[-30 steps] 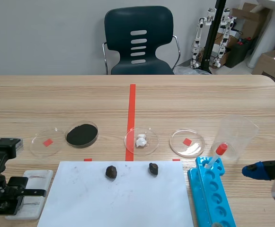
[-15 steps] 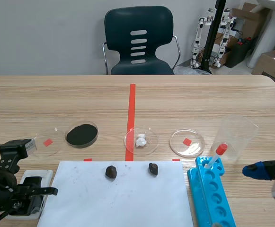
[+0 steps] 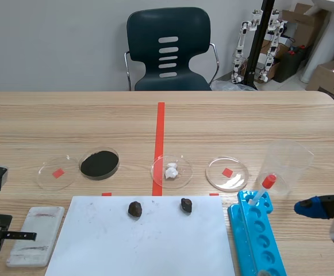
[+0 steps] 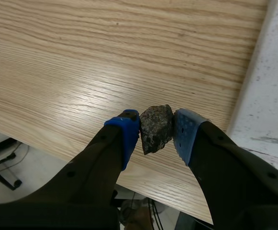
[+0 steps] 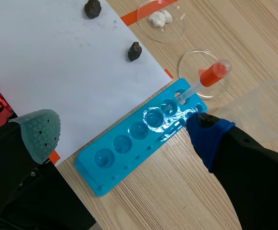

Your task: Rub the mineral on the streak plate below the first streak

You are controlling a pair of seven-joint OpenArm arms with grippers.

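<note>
Wooden table lies beneath the mineral pinched between left jaws.

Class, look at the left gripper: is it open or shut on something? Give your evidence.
Shut on the mineral. The left wrist view shows it pressed between the left gripper's two blue pads.

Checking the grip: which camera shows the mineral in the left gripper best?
The left wrist view: the mineral sits pinched between the left gripper's fingers. The scene view shows the arm, not the mineral; the right wrist view misses it.
</note>
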